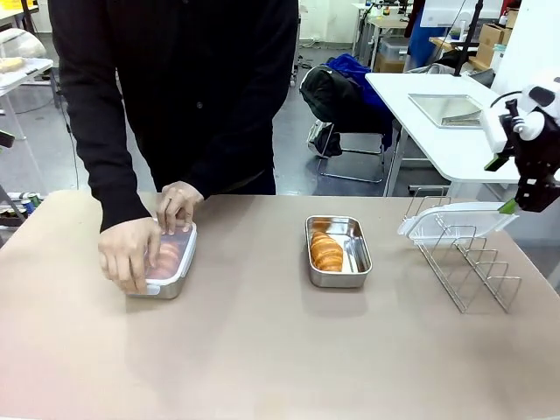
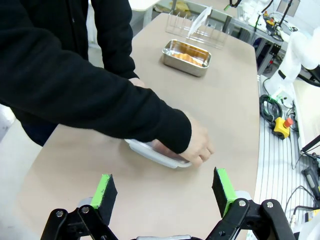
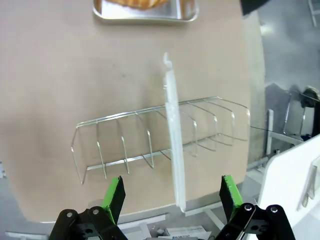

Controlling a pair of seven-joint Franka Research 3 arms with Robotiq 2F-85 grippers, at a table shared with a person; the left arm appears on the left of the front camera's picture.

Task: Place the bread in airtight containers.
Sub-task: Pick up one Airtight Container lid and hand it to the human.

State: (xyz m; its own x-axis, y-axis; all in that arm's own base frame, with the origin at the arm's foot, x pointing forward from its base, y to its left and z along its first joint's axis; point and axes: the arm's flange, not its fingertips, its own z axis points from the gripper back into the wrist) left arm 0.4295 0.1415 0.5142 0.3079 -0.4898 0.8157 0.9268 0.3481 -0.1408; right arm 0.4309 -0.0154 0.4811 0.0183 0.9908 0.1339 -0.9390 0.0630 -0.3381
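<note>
A steel pan [image 1: 338,254] at the table's middle stands uncovered with one croissant [image 1: 325,251] in it; the pan [image 2: 186,56] also appears far off in the left wrist view. At the left, a person's two hands press a clear lid onto a second pan [image 1: 166,267], and pinkish round things show dimly through the lid. My left gripper [image 2: 165,192] hangs open above the near table, short of that pan [image 2: 155,152]. Over the rack at the right, my right gripper [image 1: 516,203] [image 3: 172,192] is open with a clear lid [image 3: 173,135] standing below it.
A wire rack [image 1: 464,262] [image 3: 150,140] at the right end holds the clear lid [image 1: 451,219] upright. The person's sleeves reach over the left part of the table. A white table with a flat metal tray [image 1: 444,109] stands behind on the right.
</note>
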